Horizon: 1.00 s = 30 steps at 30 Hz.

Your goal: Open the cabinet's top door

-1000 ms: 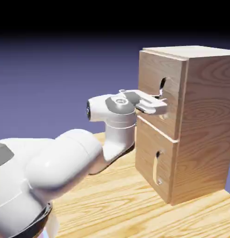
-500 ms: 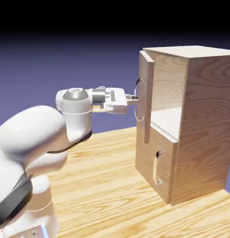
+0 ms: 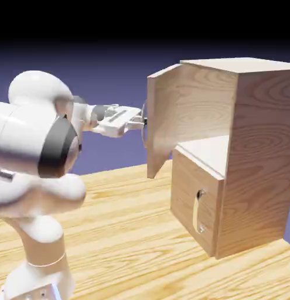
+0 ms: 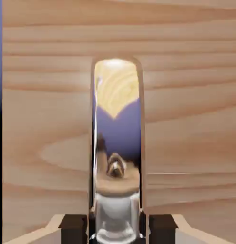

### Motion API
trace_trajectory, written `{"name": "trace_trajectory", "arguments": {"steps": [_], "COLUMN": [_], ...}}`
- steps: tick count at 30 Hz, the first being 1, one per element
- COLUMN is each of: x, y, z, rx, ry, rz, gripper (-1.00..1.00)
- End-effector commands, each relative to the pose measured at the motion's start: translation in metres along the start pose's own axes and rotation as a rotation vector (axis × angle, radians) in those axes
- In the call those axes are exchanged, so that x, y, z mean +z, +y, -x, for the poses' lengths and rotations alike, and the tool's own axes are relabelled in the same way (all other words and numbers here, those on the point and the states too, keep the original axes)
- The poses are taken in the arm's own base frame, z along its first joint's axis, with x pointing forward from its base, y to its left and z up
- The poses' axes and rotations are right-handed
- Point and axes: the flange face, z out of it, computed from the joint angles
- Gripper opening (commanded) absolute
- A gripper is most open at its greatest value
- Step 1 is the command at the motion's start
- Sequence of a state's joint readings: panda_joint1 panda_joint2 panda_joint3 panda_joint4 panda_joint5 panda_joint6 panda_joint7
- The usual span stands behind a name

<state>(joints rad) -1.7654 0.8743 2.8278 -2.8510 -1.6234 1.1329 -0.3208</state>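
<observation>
Hand and handle meet at the outer face of the top door, the fingers closed around the bar. In the hand view the shiny handle runs up from the bottom edge, midway across, its lower end between the two dark fingertips, one close on each side of it. Behind it the door's wood grain fills nearly the whole view, apart from a narrow strip of blue and black along one edge. In the exterior view the door lies just beyond the fingers, to the exterior view's right of the hand, and stands upright, swung wide on the side of the cabinet farther from the camera. The cabinet itself is farther to the exterior view's right, with its upper compartment exposed, showing a pale floor and wood walls. Below and to the exterior view's right of the hand, the lower door sits closed, its own curved handle well apart from the fingers. The cabinet stands on the wood-grained counter, and the hand is held above that surface, roughly level with the exposed compartment.
</observation>
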Motion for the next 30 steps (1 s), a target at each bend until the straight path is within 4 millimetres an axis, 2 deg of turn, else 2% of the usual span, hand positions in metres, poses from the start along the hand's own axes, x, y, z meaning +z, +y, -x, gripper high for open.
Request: {"name": "trace_trajectory", "arguments": {"steps": [1,10,18,29,30], "x": [-0.005,-0.052,-0.091,-0.124,-0.124], "y": [0.002,0.029,0.062,0.112,0.112], "z": [-0.002,-0.029,-0.062,-0.112,-0.112], "rx": [0.0,0.0,0.0,0.0,0.0], "ry": [-0.015,-0.167,-0.32,-0.517,-0.517], "rz": [-0.015,-0.166,-0.32,-0.516,-0.516], "gripper": [-1.0,-1.0,-1.0,-1.0,1.0]}}
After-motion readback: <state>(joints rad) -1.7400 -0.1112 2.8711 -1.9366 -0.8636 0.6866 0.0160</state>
